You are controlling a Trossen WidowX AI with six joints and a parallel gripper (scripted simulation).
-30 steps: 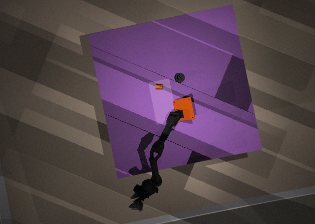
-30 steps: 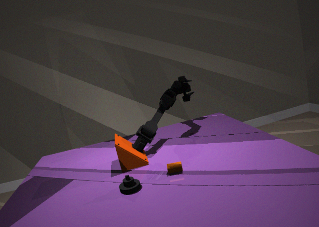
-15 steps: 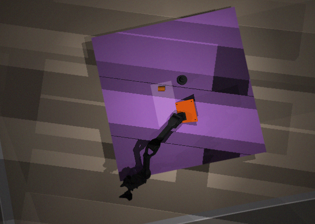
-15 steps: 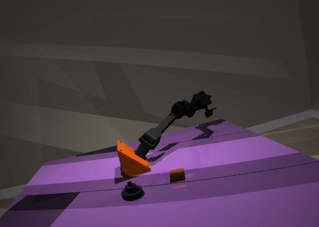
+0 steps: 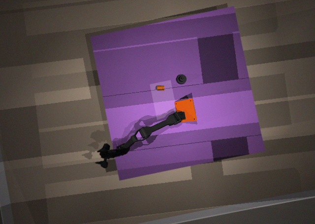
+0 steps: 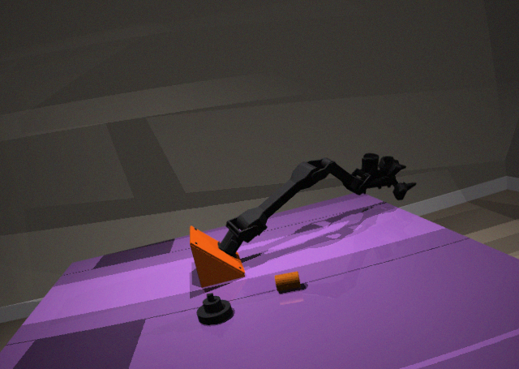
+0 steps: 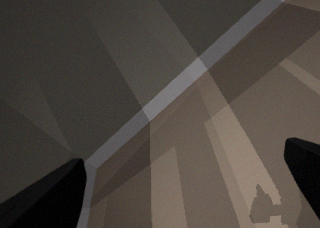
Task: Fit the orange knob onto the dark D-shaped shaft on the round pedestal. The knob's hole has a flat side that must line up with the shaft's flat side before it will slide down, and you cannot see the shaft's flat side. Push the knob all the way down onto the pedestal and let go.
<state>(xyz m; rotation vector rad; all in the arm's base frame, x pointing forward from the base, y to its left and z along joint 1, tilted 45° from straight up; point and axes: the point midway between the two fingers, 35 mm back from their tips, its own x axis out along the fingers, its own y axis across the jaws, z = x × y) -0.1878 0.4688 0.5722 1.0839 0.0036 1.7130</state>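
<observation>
The orange knob (image 5: pixel 160 87) (image 6: pixel 287 282) lies on its side on the purple table. The round dark pedestal (image 5: pixel 177 81) (image 6: pixel 215 315) stands a short way from it, with the dark shaft (image 5: pixel 181 78) (image 6: pixel 210 297) upright and bare at its centre. The shaft's flat side and the knob's hole cannot be made out. My gripper (image 5: pixel 97 156) (image 6: pixel 409 175) (image 7: pixel 186 159) is wide open and empty. It is raised beyond the table's edge, far from the knob and pedestal. The wrist view shows neither of them.
The orange wedge-shaped arm base (image 5: pixel 187 108) (image 6: pixel 216 268) stands on the purple table (image 5: pixel 142 66) (image 6: pixel 356 315) close to the pedestal and knob. The arm stretches from it over the table's edge. Floor and wall fill the wrist view behind the fingers.
</observation>
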